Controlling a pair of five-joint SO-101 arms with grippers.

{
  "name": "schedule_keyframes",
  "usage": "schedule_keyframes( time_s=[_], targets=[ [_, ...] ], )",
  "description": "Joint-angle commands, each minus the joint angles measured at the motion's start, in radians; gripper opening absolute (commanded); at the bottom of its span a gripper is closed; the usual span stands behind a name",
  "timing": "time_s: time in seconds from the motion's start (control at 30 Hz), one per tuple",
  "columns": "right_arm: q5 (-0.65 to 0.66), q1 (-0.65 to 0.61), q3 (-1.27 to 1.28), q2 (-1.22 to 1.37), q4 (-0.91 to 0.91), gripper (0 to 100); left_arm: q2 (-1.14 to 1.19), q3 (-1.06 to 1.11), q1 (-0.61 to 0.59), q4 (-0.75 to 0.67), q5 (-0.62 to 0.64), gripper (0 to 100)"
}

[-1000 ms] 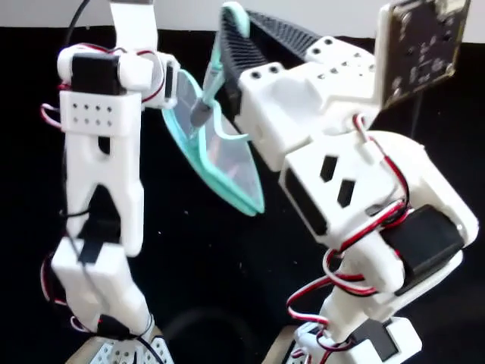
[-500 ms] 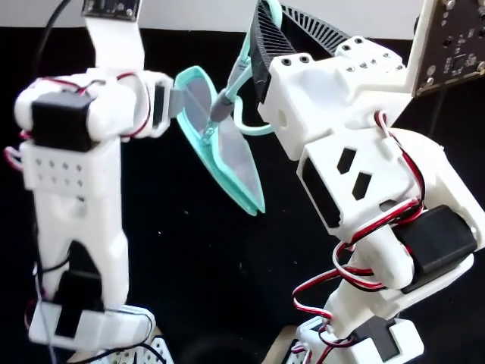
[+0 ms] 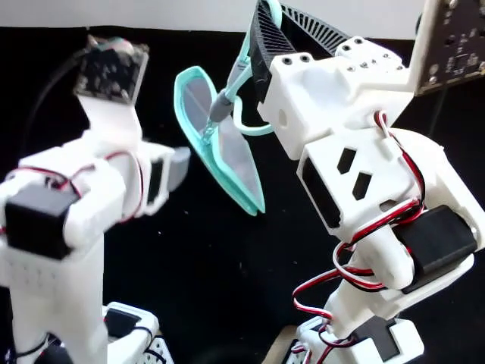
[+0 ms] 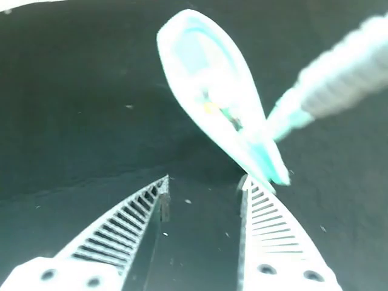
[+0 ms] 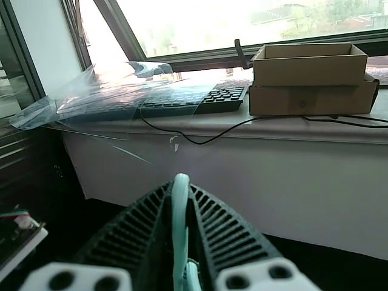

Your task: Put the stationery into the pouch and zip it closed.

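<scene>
The right gripper [image 5: 180, 185] is clamping the strap [image 5: 180, 203] of the pouch [image 3: 220, 148], which is dangling beneath it; the left gripper [image 4: 203, 182] is gaping beside its tip; contents indiscernible.

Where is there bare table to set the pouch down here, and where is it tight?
Bare black table lies under the hanging pouch, bordered by the left arm and the right arm. It is crowded higher up, where the open left gripper sits close to the pouch and the right gripper clamps its teal trim.
</scene>
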Motion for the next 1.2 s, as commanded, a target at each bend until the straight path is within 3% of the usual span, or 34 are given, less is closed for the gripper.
schedule_keyframes(
  time_s=[0.0, 0.27, 0.6, 0.8, 0.97, 1.17],
  targets=[
    [-0.043, 0.013, -0.025, -0.005, -0.005, 0.6, -0.042, 0.031, 0.064, -0.018, -0.003, 21],
    [-0.044, 0.013, -0.025, -0.005, -0.007, 0.6, -0.044, 0.174, 0.157, -0.130, 0.008, 21],
    [-0.044, 0.013, -0.025, -0.005, -0.007, 0.6, -0.042, 0.306, 0.150, -0.321, 0.193, 21],
    [-0.044, 0.013, -0.025, -0.005, -0.005, 0.6, -0.042, 0.415, 0.150, -0.428, 0.192, 20],
    [-0.041, 0.016, -0.025, -0.005, -0.004, 0.6, -0.042, 0.510, 0.071, -0.511, 0.189, 20],
    [-0.040, 0.016, -0.025, -0.005, 0.002, 0.6, -0.050, 0.515, 0.045, -0.525, 0.074, 6]
  ],
)
